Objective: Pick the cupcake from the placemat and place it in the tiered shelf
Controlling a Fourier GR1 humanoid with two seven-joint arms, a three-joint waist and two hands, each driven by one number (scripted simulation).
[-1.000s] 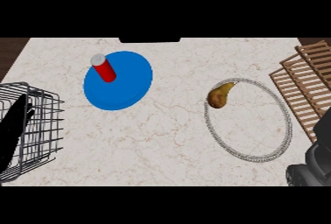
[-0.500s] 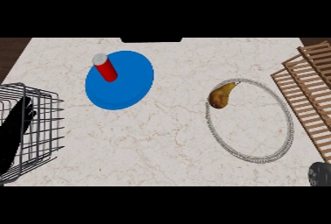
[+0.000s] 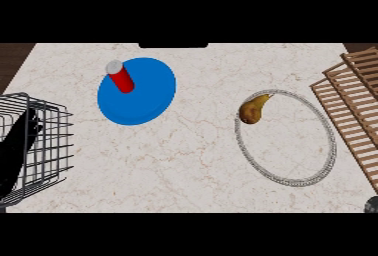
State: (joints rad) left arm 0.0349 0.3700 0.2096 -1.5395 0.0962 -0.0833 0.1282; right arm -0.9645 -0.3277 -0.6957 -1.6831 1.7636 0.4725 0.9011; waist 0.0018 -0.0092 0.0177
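Right hand [image 3: 372,204] has withdrawn to the near-right corner, fingers unreadable; left hand [image 3: 16,150] rests open; the cupcake [image 3: 252,110], untouched, risks toppling if nudged.

The left hand [image 3: 18,145] shows at the view's 9 o'clock edge, black fingers straight, pointing toward 1 o'clock. Only a dark sliver of the right hand [image 3: 372,204] shows at 4 o'clock.
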